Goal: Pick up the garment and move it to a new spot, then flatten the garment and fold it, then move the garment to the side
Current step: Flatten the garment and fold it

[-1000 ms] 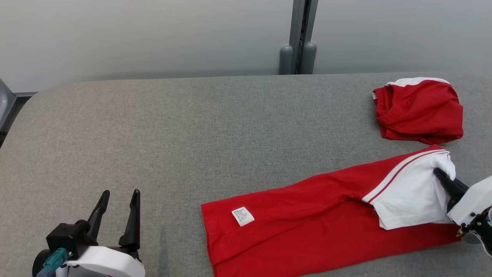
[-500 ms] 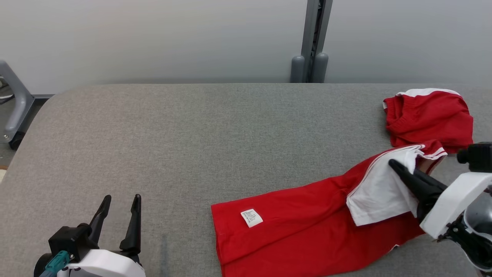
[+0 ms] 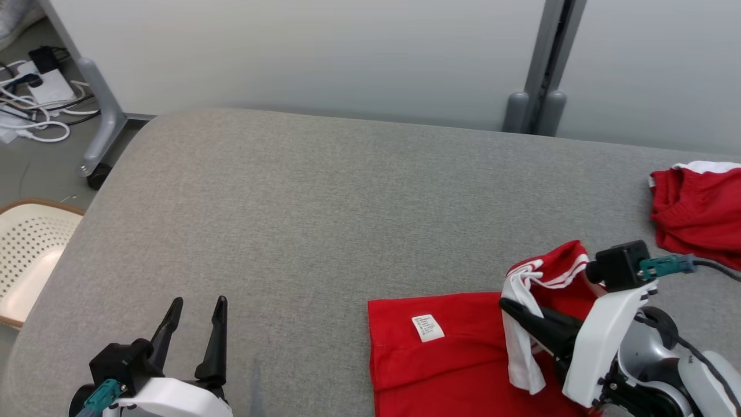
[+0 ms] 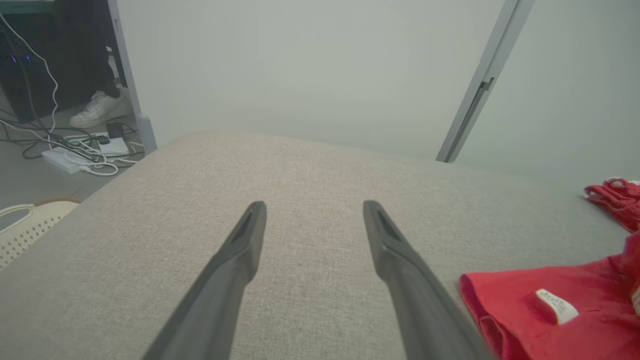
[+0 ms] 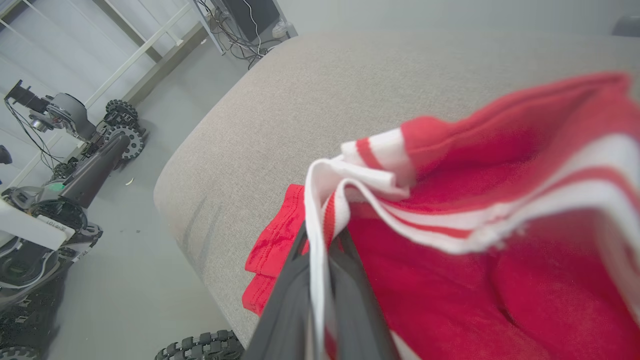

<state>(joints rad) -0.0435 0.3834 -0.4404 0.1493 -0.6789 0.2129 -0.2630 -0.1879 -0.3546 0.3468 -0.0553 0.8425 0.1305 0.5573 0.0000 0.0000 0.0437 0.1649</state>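
Note:
The garment (image 3: 440,359) is red with white striped trim and a small white label, lying at the near right of the grey padded table (image 3: 324,202). My right gripper (image 3: 505,304) is shut on its white-striped edge and holds that end raised above the flat red part; the wrist view shows the striped trim (image 5: 350,175) pinched between the dark fingers of the right gripper (image 5: 324,240). My left gripper (image 3: 198,301) stands open at the near left, empty, well left of the garment. In the left wrist view the left gripper (image 4: 313,205) spreads over bare table, the garment (image 4: 525,320) at lower right.
A second red garment (image 3: 700,208) lies bunched at the table's far right. A perforated cream basket (image 3: 29,255) stands on the floor left of the table, with cables (image 3: 35,110) beyond it. A person's shoe (image 4: 100,107) shows on the floor. Another wheeled robot (image 5: 60,190) stands past the table's edge.
The camera has swung left. My right gripper has lifted the garment's white-trimmed end and carried it leftward over the red part. The left gripper has stayed open in place.

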